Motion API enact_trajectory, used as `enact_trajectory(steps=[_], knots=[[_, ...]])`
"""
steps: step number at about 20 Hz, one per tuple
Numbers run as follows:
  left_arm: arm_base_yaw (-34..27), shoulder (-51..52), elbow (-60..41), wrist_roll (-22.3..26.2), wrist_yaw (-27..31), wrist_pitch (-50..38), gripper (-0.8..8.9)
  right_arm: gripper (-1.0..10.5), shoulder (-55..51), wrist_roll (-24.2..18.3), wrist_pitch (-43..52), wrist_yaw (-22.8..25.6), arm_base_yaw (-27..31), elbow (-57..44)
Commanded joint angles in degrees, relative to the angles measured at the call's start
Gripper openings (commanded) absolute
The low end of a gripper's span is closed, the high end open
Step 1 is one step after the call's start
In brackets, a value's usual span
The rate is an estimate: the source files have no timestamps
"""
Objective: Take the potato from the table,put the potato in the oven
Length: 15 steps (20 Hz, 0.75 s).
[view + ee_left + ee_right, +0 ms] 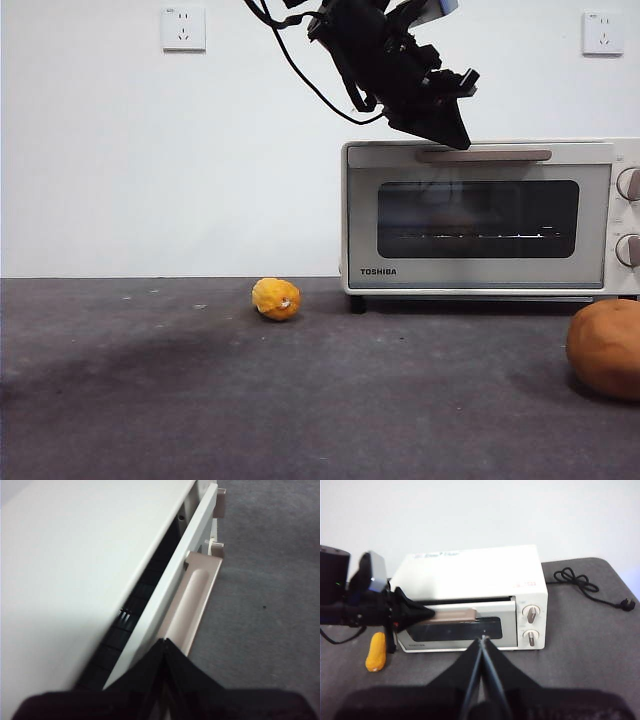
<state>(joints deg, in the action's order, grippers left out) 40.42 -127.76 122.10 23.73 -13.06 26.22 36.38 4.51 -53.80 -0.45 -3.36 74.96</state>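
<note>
Table [200, 400] — potato [607, 348] beside oven [480, 220].

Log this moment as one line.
left gripper: shut, at oven handle | door: cracked open | potato: on table | right gripper: shut, moving

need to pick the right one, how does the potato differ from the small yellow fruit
The potato is far larger than the fruit. The potato is smooth, matte orange-brown; the fruit is bumpy, brighter yellow-orange. The potato sits near the camera, right of the fruit and cut by the frame's edge; the fruit sits farther back. Both rest on the table, untouched.
</note>
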Motion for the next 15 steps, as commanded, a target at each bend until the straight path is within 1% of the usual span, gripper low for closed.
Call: enact_trajectory(steps=[1,5,8,11,15], knots=[[0.5,-2.4,-1.6,-3.3,0.6,4.7,-0.09,0.0,-0.2,0.4,-1.9,-0.1,-0.1,3.3],[1.0,-2.4,-1.6,-5.8,0.5,7.2,-0.09,0.0,-0.2,0.4,-5.3,0.1,-0.1,7.7],[1.6,-2.4,-1.6,-6.3,0.6,9.2,-0.09,0.0,-0.2,0.4,-7.9,0.3,-0.1,10.3],[2.0,-2.4,-1.6,-7.2,0.6,10.9,-0.09,0.0,-0.2,0.4,-10.2,1.2,-0.1,11.9],[2.4,-2.4,-1.6,-8.7,0.6,12.1,-0.09,0.0,-0.2,0.4,-12.9,1.1,-0.1,12.9]])
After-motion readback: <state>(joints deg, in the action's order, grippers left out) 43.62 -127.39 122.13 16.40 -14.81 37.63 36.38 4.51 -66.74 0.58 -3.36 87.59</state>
